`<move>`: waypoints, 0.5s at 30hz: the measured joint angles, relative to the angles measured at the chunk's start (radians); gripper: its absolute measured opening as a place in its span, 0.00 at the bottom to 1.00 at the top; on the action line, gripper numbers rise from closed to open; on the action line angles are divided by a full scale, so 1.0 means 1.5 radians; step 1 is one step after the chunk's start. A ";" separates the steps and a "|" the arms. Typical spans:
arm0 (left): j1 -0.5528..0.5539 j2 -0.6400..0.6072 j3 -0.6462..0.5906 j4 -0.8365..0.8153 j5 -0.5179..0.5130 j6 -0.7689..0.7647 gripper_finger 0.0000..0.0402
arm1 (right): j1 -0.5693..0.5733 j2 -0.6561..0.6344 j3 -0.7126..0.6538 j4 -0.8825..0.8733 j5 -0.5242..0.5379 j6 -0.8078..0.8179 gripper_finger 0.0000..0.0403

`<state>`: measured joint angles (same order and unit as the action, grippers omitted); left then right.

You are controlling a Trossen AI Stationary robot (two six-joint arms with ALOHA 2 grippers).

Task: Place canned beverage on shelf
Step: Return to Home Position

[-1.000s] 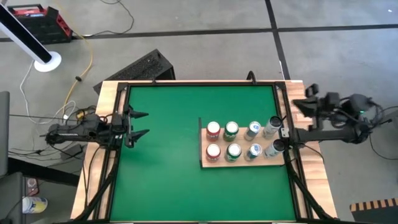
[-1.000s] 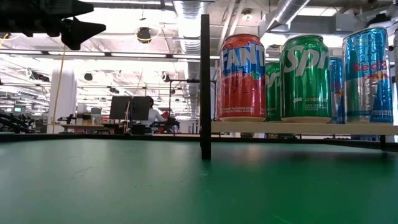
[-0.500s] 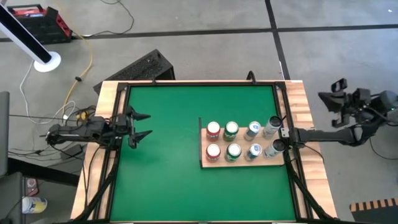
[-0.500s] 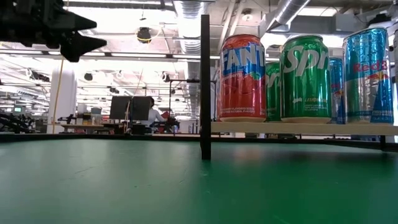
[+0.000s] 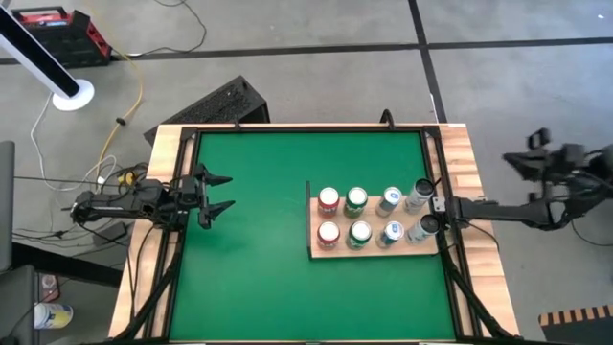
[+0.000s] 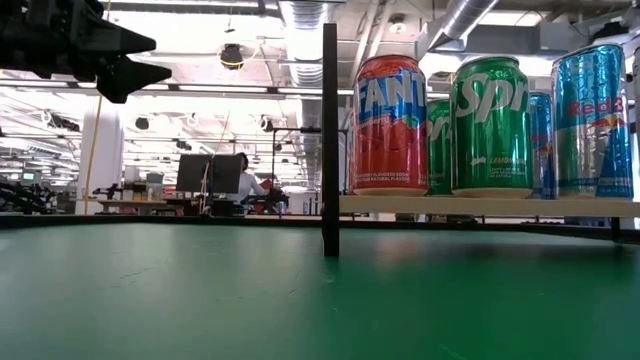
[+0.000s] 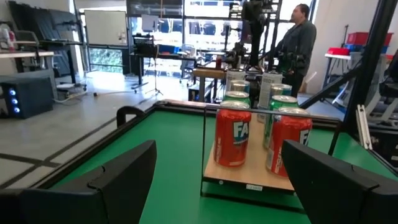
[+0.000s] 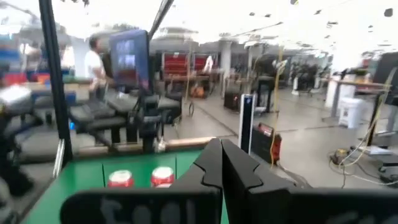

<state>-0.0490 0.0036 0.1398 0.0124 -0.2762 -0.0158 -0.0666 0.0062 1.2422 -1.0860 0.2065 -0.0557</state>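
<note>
Left gripper (image 5: 226, 192): jaws spread wide, empty, at the table's left edge, facing right toward the shelf (image 5: 375, 251). Right gripper (image 8: 221, 163): fingers pressed together, empty, off the table's right side. The shelf lay on the green tabletop's (image 5: 259, 259) right half, long axis left-right, dark upright edge at its left end. Eight cans (image 5: 329, 200) stood upright on it in two rows. A computer tower stood beyond the far edge.

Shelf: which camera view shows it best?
High view: the whole shelf with eight cans in two rows. Low view shows one edge; left wrist view sees it end-on; right wrist view only two red can tops.
</note>
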 joint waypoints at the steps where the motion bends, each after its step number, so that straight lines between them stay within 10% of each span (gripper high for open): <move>1: 0.000 0.000 0.000 0.000 0.000 -0.003 0.83 | -0.002 0.001 0.027 -0.019 -0.001 0.008 0.05; 15: 0.000 0.000 0.000 0.000 -0.035 -0.005 0.83 | -0.074 0.000 0.186 -0.267 -0.050 0.075 0.05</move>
<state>-0.0486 0.0040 0.1402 0.0120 -0.3283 -0.0234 -0.1780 0.0055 1.5217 -1.4858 0.1317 0.0569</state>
